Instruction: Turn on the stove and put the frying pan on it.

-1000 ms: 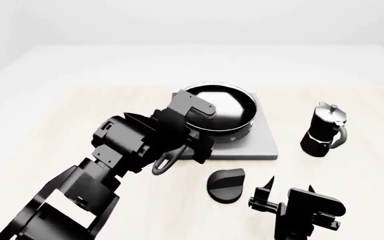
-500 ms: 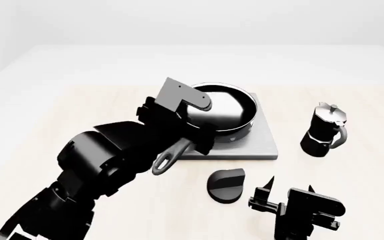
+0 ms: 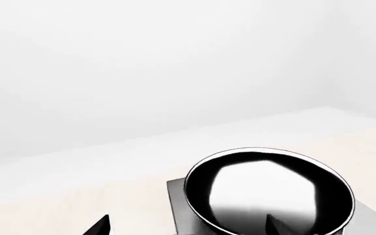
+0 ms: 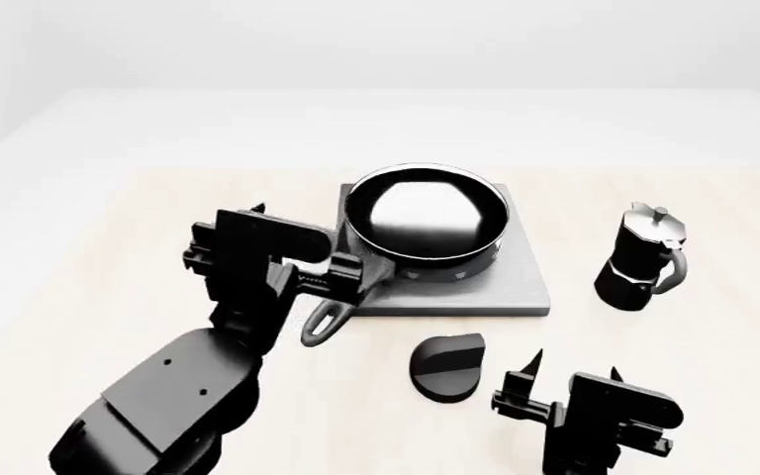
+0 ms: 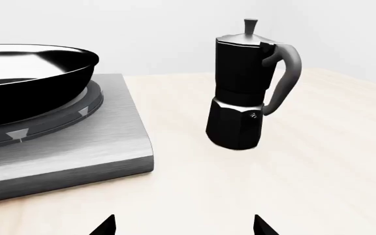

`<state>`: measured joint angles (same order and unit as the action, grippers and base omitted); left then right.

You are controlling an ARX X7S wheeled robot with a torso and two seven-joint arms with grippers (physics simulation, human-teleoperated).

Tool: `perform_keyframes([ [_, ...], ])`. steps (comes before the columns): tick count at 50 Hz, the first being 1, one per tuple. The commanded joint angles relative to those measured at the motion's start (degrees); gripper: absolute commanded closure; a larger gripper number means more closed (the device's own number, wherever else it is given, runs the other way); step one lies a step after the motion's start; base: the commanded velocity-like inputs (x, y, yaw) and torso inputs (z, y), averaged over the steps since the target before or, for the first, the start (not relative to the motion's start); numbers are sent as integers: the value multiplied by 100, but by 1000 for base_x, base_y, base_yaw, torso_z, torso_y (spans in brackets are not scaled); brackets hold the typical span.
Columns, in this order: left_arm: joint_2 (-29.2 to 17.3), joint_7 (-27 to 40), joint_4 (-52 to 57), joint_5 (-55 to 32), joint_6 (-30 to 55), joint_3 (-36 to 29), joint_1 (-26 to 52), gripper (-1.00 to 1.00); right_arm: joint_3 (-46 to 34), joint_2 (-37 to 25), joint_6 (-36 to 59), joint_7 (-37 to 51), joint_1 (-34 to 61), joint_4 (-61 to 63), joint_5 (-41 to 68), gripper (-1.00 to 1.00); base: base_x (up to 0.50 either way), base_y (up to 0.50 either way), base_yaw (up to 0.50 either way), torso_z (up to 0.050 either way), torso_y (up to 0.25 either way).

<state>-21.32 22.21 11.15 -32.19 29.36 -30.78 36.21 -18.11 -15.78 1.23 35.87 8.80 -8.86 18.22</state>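
Frying pan point(image 4: 424, 220) sits on the stove point(image 4: 519, 282) mid-table; left gripper point(image 4: 304, 265) open beside its handle, right gripper point(image 4: 528, 384) open near the table's front edge

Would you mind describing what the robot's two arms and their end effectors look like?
Both arms are glossy black with blocky, angular housings. The left arm has bulky rounded segments and a boxy wrist. The left end effector and right end effector each end in thin, pointed black fingers. No cables or markings are visible.
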Motion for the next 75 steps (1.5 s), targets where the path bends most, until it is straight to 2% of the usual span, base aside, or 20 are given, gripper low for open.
perform_keyframes([
  [1, -305, 482, 501, 652, -1206, 236, -990, -100, -16, 3, -29, 18, 8, -16, -3, -100, 0, 0, 0, 0, 0],
  [2, -377, 615, 551, 985, -1381, 152, -1135, -100, -16, 4, -32, 17, 12, -23, -3, -100, 0, 0, 0, 0, 0],
  [7, -324, 574, 302, 762, -2133, 474, -1621, -100, -27, 1, -36, 16, 15, -24, 2, -100, 0, 0, 0, 0, 0],
  [13, -197, 805, -249, 1156, -2854, 590, -2062, -100, -29, -5, -53, 37, 3, 0, -1, -100, 0, 0, 0, 0, 0],
  [14, -184, 684, -354, 958, -2832, 588, -2142, -100, -30, -7, -51, 40, 1, 4, 0, -100, 0, 0, 0, 0, 0],
  [18, -130, 723, -592, 1088, -3135, 618, -2298, -100, -32, -9, -68, 49, -5, 3, -1, -100, 0, 0, 0, 0, 0],
  [20, -95, 611, -625, 702, -3182, 740, -2405, -100, -32, -14, -67, 59, -11, 13, -2, -100, 0, 0, 0, 0, 0],
  [22, -106, 818, -738, 1194, -3403, 684, -2517, -100, -30, -17, -88, 66, -21, 20, -6, -100, 0, 0, 0, 0, 0],
  [33, -29, 1017, -1055, 1339, -3966, 821, -2989, -100, -7, -31, -142, 108, -66, 78, 10, -100, 0, 0, 0, 0, 0],
  [42, 49, 969, -1448, 1230, -4173, 882, -3109, -100, -1, -32, -204, 81, -66, 69, 50, -100, 0, 0, 0, 0, 0],
  [53, -32, 1061, -1216, 1121, -4074, 948, -3215, -100, 65, -83, -227, 83, -174, 298, 195, -100, 0, 0, 0, 0, 0],
  [61, -132, 1140, -998, 1028, -4096, 1041, -3402, -100, 187, -499, 446, 473, -456, 1604, 287, -100, 0, 0, 0, 0, 0],
  [75, -337, 1322, -376, 937, -3852, 1108, -3542, -100, 290, -845, 1105, 727, -592, 2612, 498, -100, 0, 0, 0, 0, 0],
])
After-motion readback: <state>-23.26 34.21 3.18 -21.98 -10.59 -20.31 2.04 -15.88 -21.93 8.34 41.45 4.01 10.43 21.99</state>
